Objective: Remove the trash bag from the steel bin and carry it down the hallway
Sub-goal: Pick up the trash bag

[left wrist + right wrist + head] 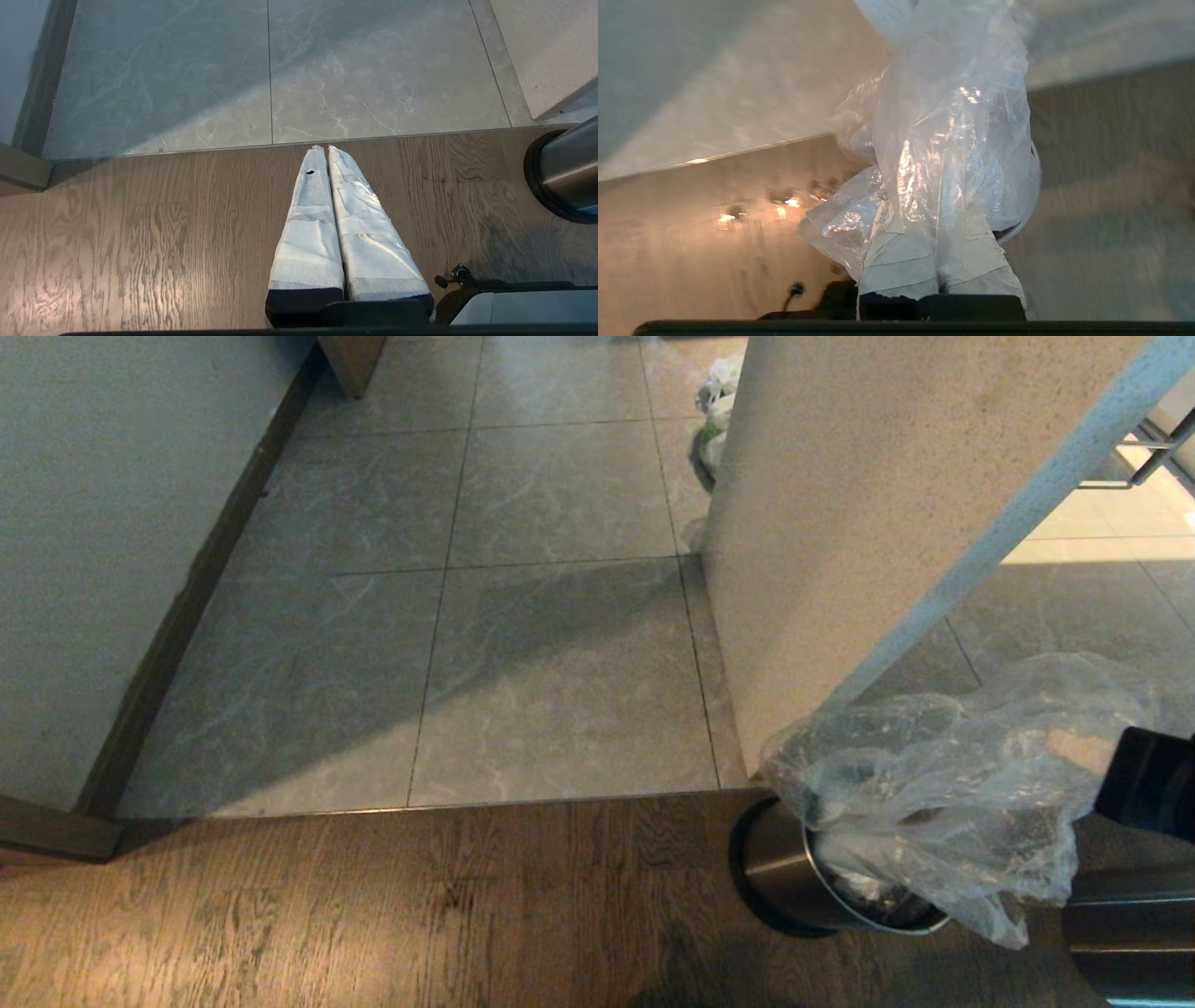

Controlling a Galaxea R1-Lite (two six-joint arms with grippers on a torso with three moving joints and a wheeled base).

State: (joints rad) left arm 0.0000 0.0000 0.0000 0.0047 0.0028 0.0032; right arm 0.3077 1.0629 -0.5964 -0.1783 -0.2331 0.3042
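Your right hand (941, 280) is clamped on the trash bag (934, 784), half out of the steel bin (794, 877) for carrying; left hand (324, 149) pressed together, idle.

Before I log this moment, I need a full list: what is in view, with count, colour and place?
trash bag: one, clear, lifted partly out of the bin.
steel bin: one, silver with black base, on the wood floor by the pillar.
hallway: grey tiles, beyond the wood floor.
tied bags: white and green, count unclear, behind the pillar.
pillar: one, beige.
right gripper: fingers shut on the trash bag.
left gripper: fingers shut, empty, over the wood floor.
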